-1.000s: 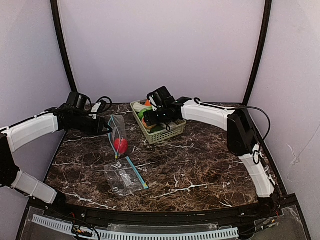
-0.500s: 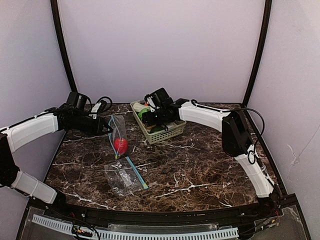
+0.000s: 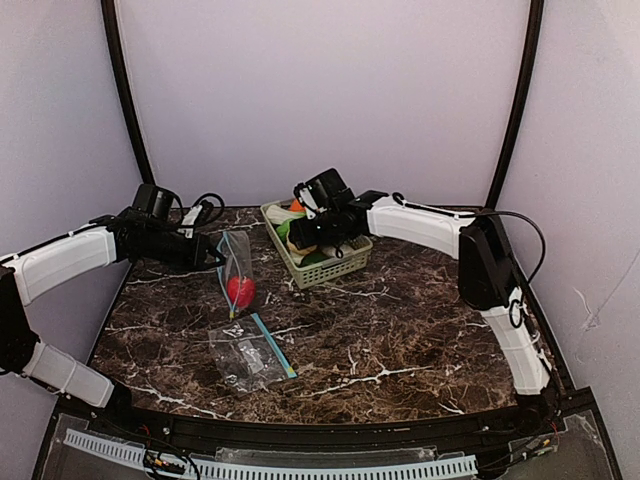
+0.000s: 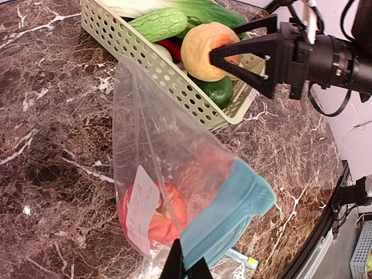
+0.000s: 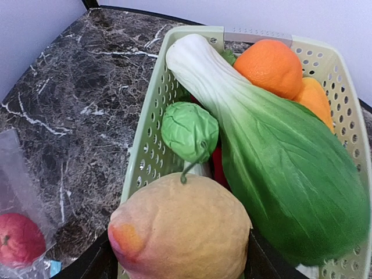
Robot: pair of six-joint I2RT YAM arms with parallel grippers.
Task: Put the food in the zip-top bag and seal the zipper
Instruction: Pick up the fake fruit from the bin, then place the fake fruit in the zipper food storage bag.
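Note:
My left gripper (image 4: 186, 267) is shut on the blue zipper rim (image 4: 226, 215) of a clear zip-top bag (image 3: 237, 270). It holds the bag upright with a red apple (image 4: 154, 212) at the bottom. My right gripper (image 5: 180, 256) is over the near end of the pale green basket (image 5: 139, 157), shut on a peach (image 5: 183, 232); a black finger presses each side of the fruit. The peach (image 4: 209, 51) hangs just above the basket's other food: leafy greens (image 5: 279, 157), an orange (image 5: 268, 67) and a small green vegetable (image 5: 189, 131).
A second clear bag (image 3: 245, 352) with a blue strip lies flat on the marble table (image 3: 400, 330), nearer the front. The basket (image 3: 330, 268) stands at the back centre, right of the held bag. Purple walls close in the sides and back.
The right gripper's jaws have narrowed onto the peach over the basket, and the right arm has shifted slightly. The left gripper and its bag have stayed still.

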